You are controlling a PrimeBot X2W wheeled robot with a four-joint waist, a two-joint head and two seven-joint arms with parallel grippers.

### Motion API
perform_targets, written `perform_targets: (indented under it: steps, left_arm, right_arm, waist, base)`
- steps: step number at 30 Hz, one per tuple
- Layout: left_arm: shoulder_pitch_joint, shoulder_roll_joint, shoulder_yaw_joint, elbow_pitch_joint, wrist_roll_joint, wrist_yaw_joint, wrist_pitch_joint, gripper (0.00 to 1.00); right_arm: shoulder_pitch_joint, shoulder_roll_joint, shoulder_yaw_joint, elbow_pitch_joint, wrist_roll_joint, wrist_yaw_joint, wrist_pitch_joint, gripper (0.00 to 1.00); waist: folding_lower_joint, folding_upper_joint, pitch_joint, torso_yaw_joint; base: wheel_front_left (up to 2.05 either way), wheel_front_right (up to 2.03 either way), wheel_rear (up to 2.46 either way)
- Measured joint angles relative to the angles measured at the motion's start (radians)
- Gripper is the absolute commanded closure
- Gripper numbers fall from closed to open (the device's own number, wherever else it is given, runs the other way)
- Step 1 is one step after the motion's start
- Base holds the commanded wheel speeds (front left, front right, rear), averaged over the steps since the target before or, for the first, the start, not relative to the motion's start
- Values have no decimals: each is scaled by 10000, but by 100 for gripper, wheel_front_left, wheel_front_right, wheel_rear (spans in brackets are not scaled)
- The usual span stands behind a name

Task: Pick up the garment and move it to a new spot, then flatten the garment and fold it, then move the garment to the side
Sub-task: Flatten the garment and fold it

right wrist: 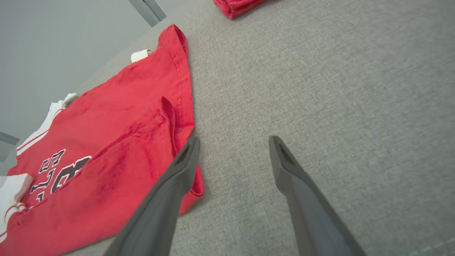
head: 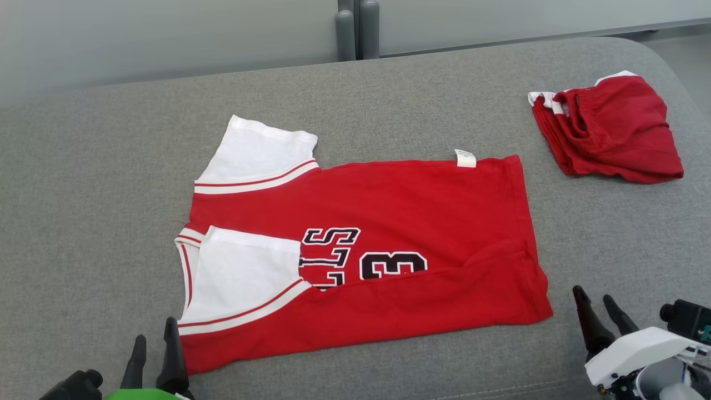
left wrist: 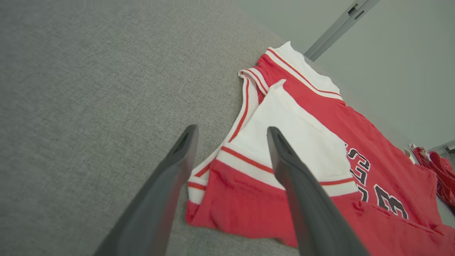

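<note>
Jersey [head: 416, 200] red w/ white sleeves, black-white numerals; 2nd garment [head: 616, 133] red; surface [head: 89, 194] grey.

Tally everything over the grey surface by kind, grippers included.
Jerseys: 1, red and white jersey, sleeve folded in
Other garments: 1, red bundle, far right
Grippers: 2, left gripper and right gripper, jaws open
Total: 4

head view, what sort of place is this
Likely a test room set up for folding clothes, not a home: a gray fabric-covered table, a bare pale wall with a post behind it, and a jersey laid flat, with bundled shorts apart.
</note>
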Motion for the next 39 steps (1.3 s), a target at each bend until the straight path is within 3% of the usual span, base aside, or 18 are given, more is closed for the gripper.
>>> perform_targets:
  steps: [9,17,32,39]
  left_arm:
    - [-1082,780,-556,-702,1012,-10,77,0]
    - [-3334,951,-1546,-798,1588,-98,1258,0]
    - [-7488,888,-1992,1160,2100,224,3636,0]
    - [-9031,907,-1894,2015,2429,380,4169,0]
  right_arm:
    - [-1231,-828,221,-844,-903,-52,142,0]
    - [-2790,-1066,675,-1174,-1342,111,886,0]
    - [-5634,-1221,1329,-1126,-1902,286,2497,0]
    - [-6747,-1241,1597,-920,-2151,385,3060,0]
  waist:
    - [0,0,181,-92]
    - [0,0,678,-109]
    - [1,0,2447,-213]
    - [2,0,3393,-369]
  base:
    - [0,0,0]
    - [0,0,0]
    - [0,0,0]
    - [0,0,0]
